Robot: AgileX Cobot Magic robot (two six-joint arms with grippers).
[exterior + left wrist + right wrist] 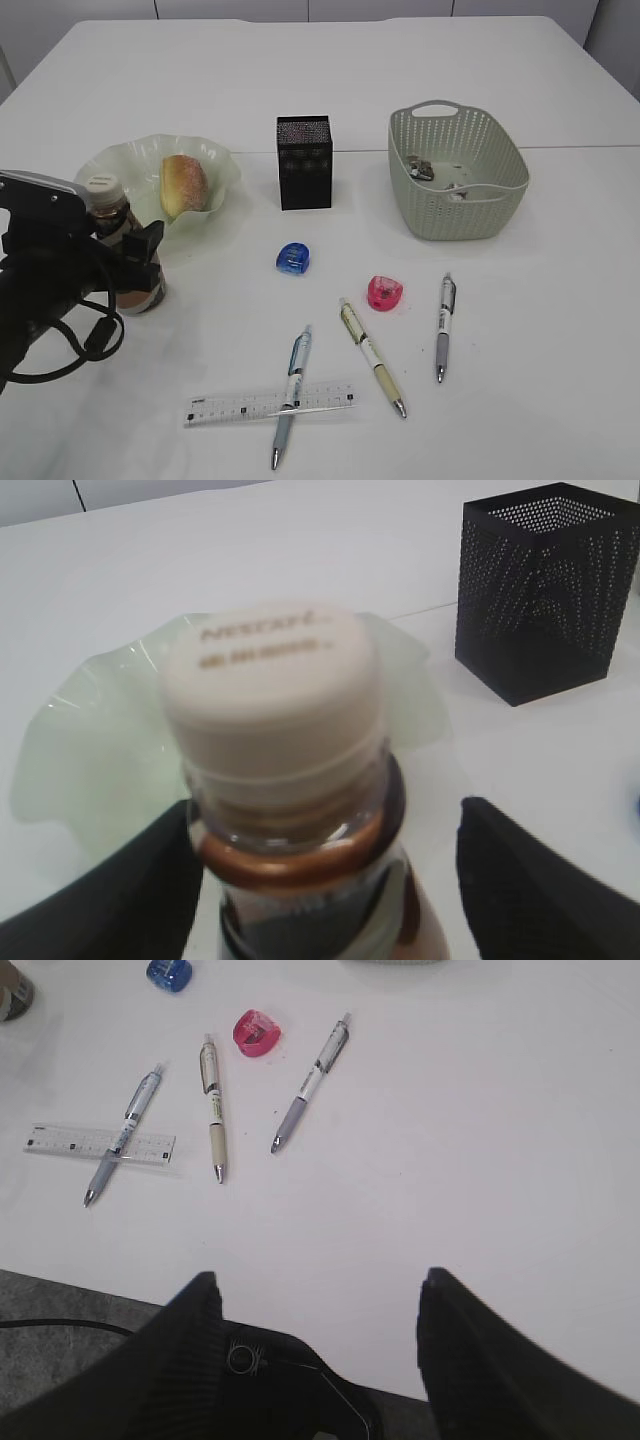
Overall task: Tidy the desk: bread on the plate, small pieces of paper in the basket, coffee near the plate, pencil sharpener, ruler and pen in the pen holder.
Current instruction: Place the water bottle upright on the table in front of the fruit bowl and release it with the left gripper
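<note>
Three parts of the tidy-up look settled already: the bread (183, 186) lies on the green plate (105, 160), bits of paper (420, 169) sit at the bottom of the basket (500, 215), and the coffee bottle (128, 250) stands upright on the table (560, 330) just beside the plate's front edge. The left claw (325, 900) straddles that bottle, its fingers (520, 880) spread wide with a clear gap on the right side of the neck in the left wrist view, so it is open and not gripping; the coffee step seems to be done or all but done. What is left is everything meant for the black pen holder (304, 162), which stands between plate and basket. The blue sharpener (294, 258) and pink sharpener (385, 292) lie on the table in front of it, and nearer the front edge lie three pens: one (291, 397) crossing over the clear ruler (268, 404), one with a cream grip (372, 357) in the middle, and a grey one (444, 327) to the right. The right claw (320, 1360) hangs above the near table edge, open and empty, well apart from the pens. Roughly half the job remains, by my reckoning.
</note>
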